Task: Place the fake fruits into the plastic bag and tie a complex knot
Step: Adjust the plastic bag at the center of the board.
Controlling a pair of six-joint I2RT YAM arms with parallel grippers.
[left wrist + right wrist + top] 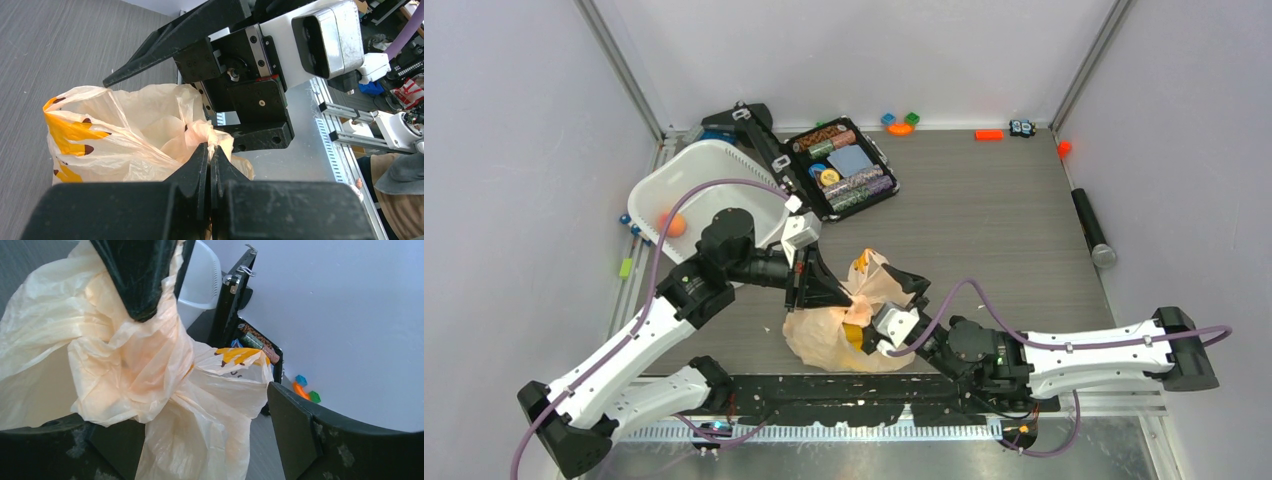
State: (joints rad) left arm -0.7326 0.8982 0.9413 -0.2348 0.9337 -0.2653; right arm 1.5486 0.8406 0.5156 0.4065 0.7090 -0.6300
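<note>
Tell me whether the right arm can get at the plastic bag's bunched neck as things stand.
Probably yes. The right tool is open and straddles the bunched film of the plastic bag, with nothing in between. The left tool is shut on that same neck close by, so room looks tight.

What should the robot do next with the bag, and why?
Probably close the right end effector on the twisted plastic between its fingers. The left end effector is shut on a bunch of the plastic bag, while the right one stands open around the gathered neck, gripping nothing. Both need a grip to pull a knot.
</note>
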